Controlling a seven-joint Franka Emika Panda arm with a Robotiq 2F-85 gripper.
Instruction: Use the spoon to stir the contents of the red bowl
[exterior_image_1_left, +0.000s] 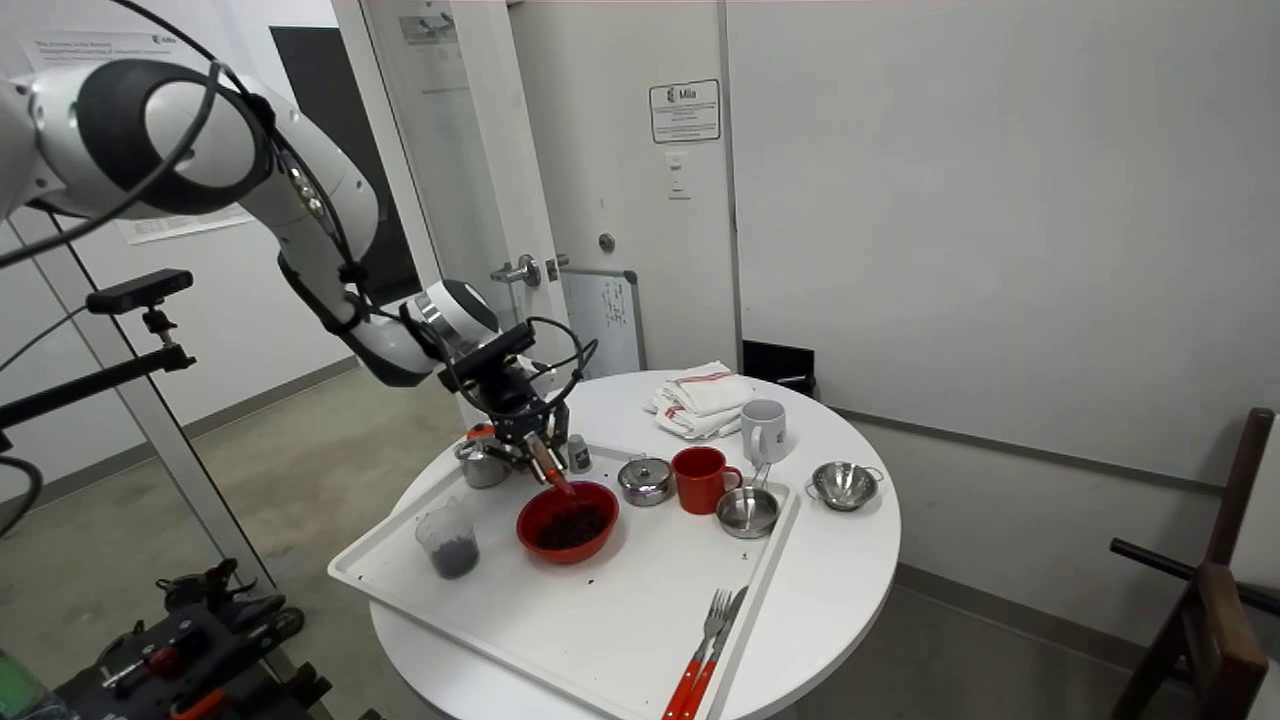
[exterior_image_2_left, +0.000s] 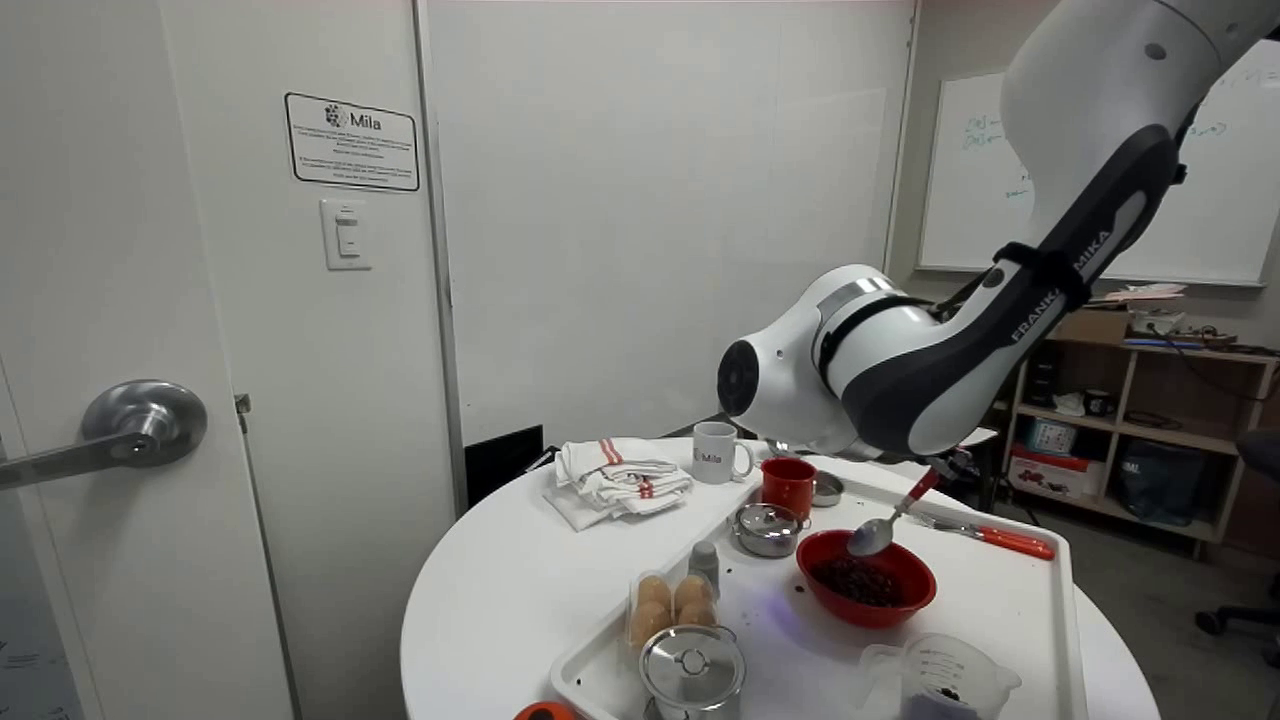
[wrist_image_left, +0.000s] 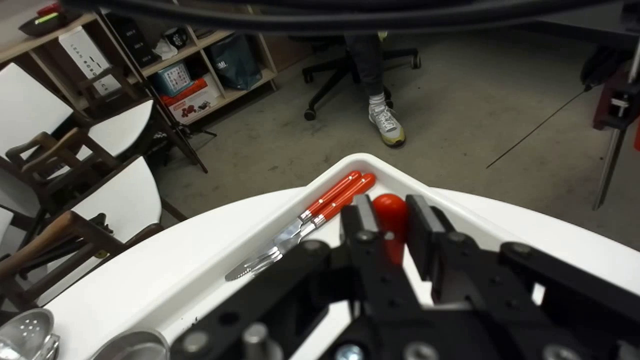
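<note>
The red bowl holds dark contents and sits on a white tray, also showing in an exterior view as the red bowl. My gripper is above its rim, pointing down at a slant. In the wrist view, the gripper is shut on the spoon's orange-red handle, one pad on each side. The spoon's silvery head slants down over the bowl's opening, above its dark contents; I cannot tell whether it touches them. The arm hides most of the gripper in that exterior view.
A measuring cup stands close beside the bowl. Around it are a lidded metal pot, a red cup, a metal pan and eggs. A fork and knife lie along the tray's edge.
</note>
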